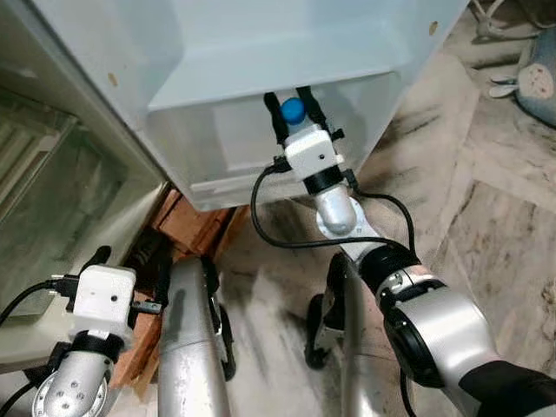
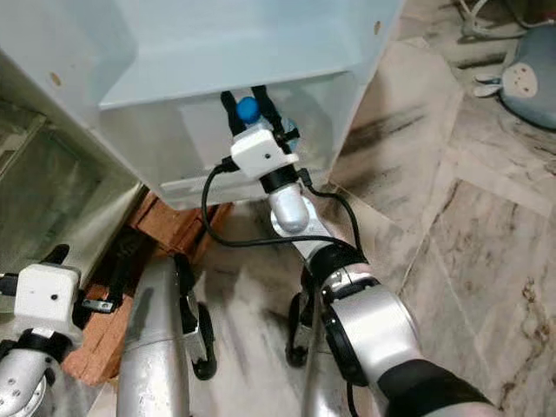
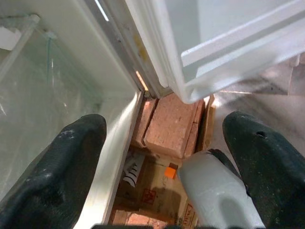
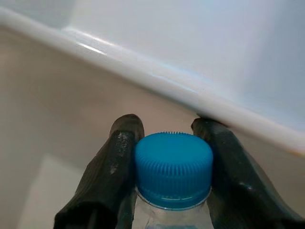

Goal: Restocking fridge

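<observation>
I see my right claw (image 1: 294,97) reaching up to the white door shelf (image 1: 261,148) of the fridge door (image 1: 217,52). Its two black fingers are closed on a bottle with a blue cap (image 1: 293,109). My left claw (image 1: 130,261) hangs low near some red bricks (image 1: 187,228) under the fridge. The floor (image 1: 486,217) is marble.

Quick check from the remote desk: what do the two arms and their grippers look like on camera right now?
Both arms are silver metal with black joint bands. Each wrist carries a white boxy camera housing fed by looping black cables. The right gripper and left gripper each have two long, black, slightly speckled fingers.
</observation>
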`<state>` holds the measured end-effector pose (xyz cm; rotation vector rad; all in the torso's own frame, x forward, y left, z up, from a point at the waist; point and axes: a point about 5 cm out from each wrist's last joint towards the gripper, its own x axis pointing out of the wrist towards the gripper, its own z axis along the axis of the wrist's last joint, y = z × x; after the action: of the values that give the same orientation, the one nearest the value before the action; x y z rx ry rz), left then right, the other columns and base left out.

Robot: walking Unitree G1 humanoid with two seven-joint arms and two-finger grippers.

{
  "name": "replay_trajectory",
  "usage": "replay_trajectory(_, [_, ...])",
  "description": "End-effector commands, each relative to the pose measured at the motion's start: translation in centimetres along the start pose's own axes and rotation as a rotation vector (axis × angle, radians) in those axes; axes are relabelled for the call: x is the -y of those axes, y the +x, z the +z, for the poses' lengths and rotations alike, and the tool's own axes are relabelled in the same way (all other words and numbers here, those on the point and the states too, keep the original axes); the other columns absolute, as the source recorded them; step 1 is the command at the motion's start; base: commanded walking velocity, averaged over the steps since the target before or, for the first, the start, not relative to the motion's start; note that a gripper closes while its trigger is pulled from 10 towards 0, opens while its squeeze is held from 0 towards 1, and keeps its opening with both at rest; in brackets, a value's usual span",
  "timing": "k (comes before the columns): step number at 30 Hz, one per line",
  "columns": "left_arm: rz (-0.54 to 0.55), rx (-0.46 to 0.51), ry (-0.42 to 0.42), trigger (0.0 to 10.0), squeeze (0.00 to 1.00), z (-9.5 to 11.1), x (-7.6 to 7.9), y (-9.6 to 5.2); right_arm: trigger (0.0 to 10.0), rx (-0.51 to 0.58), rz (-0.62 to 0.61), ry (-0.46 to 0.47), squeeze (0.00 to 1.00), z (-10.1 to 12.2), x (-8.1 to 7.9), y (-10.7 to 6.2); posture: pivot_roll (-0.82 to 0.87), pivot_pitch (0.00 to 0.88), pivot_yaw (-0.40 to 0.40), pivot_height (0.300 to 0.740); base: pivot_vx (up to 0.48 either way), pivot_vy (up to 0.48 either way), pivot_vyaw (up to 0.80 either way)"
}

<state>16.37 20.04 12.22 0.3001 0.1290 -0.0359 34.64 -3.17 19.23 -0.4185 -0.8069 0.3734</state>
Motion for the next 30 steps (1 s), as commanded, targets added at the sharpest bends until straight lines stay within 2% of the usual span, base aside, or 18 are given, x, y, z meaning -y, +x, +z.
replay_trajectory(1, [-0.001, -0.024, 0.014, 10.0, 0.0, -0.1, -0.3, -0.8, 10.0, 0.08, 0.138, -0.034, 0.0, 1.1, -2.8, -0.4, 0.45, 0.458, 0.034, 0.532, 0.0, 0.0, 0.0])
replay_trajectory(2, [-0.001, -0.024, 0.014, 10.0, 0.0, -0.1, -0.3, -0.8, 10.0, 0.08, 0.138, -0.034, 0.0, 1.1, -2.8, -0.4, 0.45, 0.458, 0.034, 0.532, 0.0, 0.0, 0.0])
replay_trajectory(4, [0.002, -0.029, 0.017, 10.0, 0.0, -0.1, -0.4, -1.1, 10.0, 0.169, 0.183, -0.102, 0.0, 1.8, -3.1, -0.1, 0.45, 0.463, 0.032, 0.532, 0.0, 0.0, 0.0])
replay_trajectory(6, [0.003, -0.037, 0.021, 10.0, 0.0, 0.0, -0.5, -1.5, 10.0, 0.207, 0.203, -0.137, 0.0, 2.0, -2.9, 0.1, 0.46, 0.468, 0.031, 0.532, 0.0, 0.0, 0.0])
replay_trajectory(11, [0.006, -0.05, 0.025, 10.0, 0.0, 0.1, -0.6, -2.2, 10.0, 0.192, 0.206, -0.158, 0.0, 1.8, -3.1, 0.1, 0.48, 0.478, 0.036, 0.532, 0.0, 0.0, 0.0])
replay_trajectory(14, [0.007, -0.055, 0.027, 10.0, 0.0, 0.3, -0.7, -2.5, 10.0, 0.222, 0.233, -0.198, 0.0, 2.1, -4.2, 0.0, 0.5, 0.486, 0.04, 0.532, 0.0, 0.0, 0.0])
replay_trajectory(16, [0.006, -0.059, 0.029, 10.0, 0.0, 0.3, -0.7, -2.7, 10.0, 0.275, 0.243, -0.252, 0.0, 2.5, -4.5, 0.6, 0.49, 0.491, 0.045, 0.532, 0.0, 0.0, 0.0])
replay_trajectory(19, [0.003, -0.065, 0.025, 10.0, 0.0, 0.3, -0.6, -2.8, 10.0, 0.287, 0.176, -0.302, 0.0, 2.8, -3.4, 1.9, 0.49, 0.494, 0.043, 0.532, 0.0, 0.0, 0.0])
replay_trajectory(21, [0.002, -0.066, 0.024, 10.0, 0.0, 0.3, -0.5, -2.8, 10.0, 0.237, 0.129, -0.3, 0.0, 2.4, -2.4, 2.3, 0.49, 0.49, 0.036, 0.532, 0.0, 0.0, 0.0])
replay_trajectory(24, [0.005, -0.065, 0.02, 10.0, 0.0, 0.5, -0.4, -2.9, 10.0, 0.176, 0.105, -0.372, 0.0, 1.2, -1.2, 2.2, 0.49, 0.492, 0.035, 0.532, 0.0, 0.0, 0.0])
replay_trajectory(27, [0.004, -0.071, 0.015, 10.0, 0.0, 0.5, -0.3, -3.1, 10.0, 0.066, 0.081, -0.391, 0.0, -0.2, -0.3, 1.6, 0.5, 0.5, 0.034, 0.532, 0.0, 0.0, 0.0])
replay_trajectory(28, [0.005, -0.078, 0.011, 10.0, 0.0, 0.5, -0.3, -3.2, 10.0, -0.009, 0.058, -0.392, 0.0, -1.0, 0.1, 1.1, 0.5, 0.501, 0.033, 0.532, 0.0, 0.0, 0.0])
replay_trajectory(29, [0.005, -0.078, 0.011, 10.0, 0.0, 0.5, -0.3, -3.2, 10.0, -0.009, 0.058, -0.392, 0.0, -1.0, 0.1, 1.1, 0.5, 0.501, 0.033, 0.532, 0.0, 0.0, 0.0])
replay_trajectory(30, [0.004, -0.08, 0.01, 10.0, 0.0, 0.5, -0.3, -3.3, 10.0, -0.068, 0.037, -0.383, 0.0, -1.7, 0.4, 0.5, 0.5, 0.502, 0.033, 0.532, 0.0, 0.0, 0.0])
